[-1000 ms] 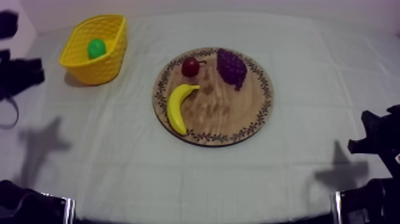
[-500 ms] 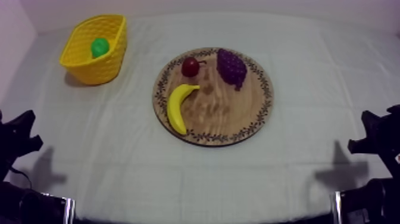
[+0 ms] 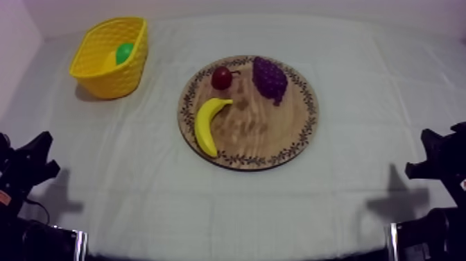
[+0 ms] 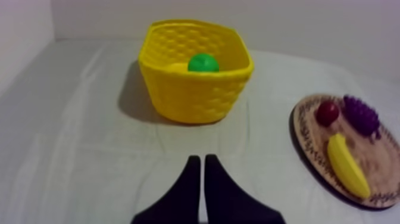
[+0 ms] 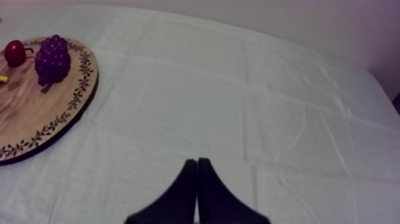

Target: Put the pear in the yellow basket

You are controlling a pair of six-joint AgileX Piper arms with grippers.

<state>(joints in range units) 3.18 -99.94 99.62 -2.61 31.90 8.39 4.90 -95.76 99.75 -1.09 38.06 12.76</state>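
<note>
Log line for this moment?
pear: in yellow basket | left gripper: shut, empty | right gripper: shut, empty | wooden board: banana, grapes, small red fruit

The left gripper [image 4: 199, 159] has 2 matte black fingers, broad at the base and tapering to blunt tips, with a thin seam between them; the right gripper [image 5: 196, 161] looks the same. From above, the left arm [image 3: 26, 170] and right arm [image 3: 438, 161] are angular, blocky black shapes.
</note>
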